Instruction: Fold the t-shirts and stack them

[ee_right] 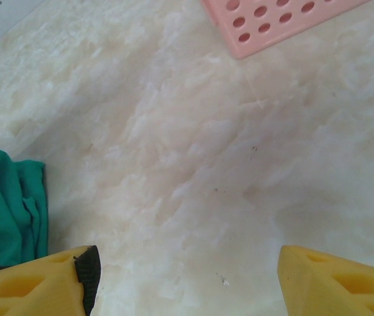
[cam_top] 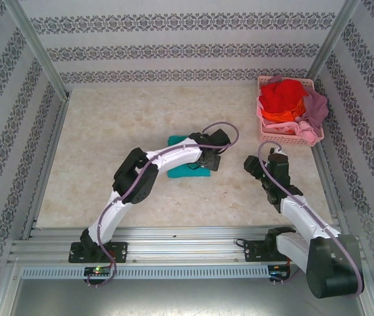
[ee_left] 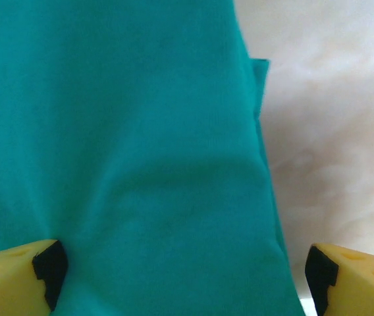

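A folded teal t-shirt lies at the middle of the table, partly under my left arm. My left gripper hovers over its right part, open, with the teal cloth spread flat beneath its jaws and nothing pinched. My right gripper stands open over bare table to the right of the shirt, whose edge lies left of its jaws. A red t-shirt, an orange one and a mauve-pink one are heaped in the basket.
The pink plastic lattice basket stands at the back right, against the right wall; its corner lies ahead of the right gripper. Patterned walls and metal posts enclose the marble-look table.
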You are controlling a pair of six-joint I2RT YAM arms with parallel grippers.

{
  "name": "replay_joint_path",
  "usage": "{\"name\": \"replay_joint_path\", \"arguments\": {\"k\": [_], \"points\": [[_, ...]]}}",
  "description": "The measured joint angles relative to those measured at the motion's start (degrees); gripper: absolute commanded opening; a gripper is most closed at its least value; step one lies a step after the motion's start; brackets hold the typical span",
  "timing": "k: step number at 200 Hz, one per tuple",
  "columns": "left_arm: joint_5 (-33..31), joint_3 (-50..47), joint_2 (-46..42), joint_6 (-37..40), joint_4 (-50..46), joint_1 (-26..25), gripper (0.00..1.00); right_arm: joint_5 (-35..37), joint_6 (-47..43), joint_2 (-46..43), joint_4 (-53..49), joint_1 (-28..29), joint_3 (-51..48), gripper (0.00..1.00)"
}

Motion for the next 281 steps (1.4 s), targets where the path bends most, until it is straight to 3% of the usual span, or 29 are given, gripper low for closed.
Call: {"name": "replay_joint_path", "arguments": {"k": [46, 111, 188, 239, 281], "points": [[4.0, -15.3, -9.3, 5.3, 2.9, 6.4, 0.95, -2.4, -0.2, 3.8, 0.2, 0.4, -0.3, 0.72], [6.1, -29.5, -19.1, 18.9, 3.5, 28.1, 0.97, -3.0, -0.8, 10.3, 0.9, 4.5, 4.9, 0.73], [5.2, -32.1, -21.3, 26.0, 4.8, 50.7, 0.98, -3.3, -0.8, 12.2, 1.1, 6.3, 7.4, 0.72], [4.7, -30.1, -19.3, 27.2, 5.0, 58.6, 0.99, -3.0, -0.5, 12.2, 1.1, 7.8, 7.6, 0.72], [4.1, -30.0, -19.4, 27.4, 5.0, 60.6, 1.00, -2.2, 0.3, 12.2, 1.1, 8.5, 7.6, 0.73]]}}
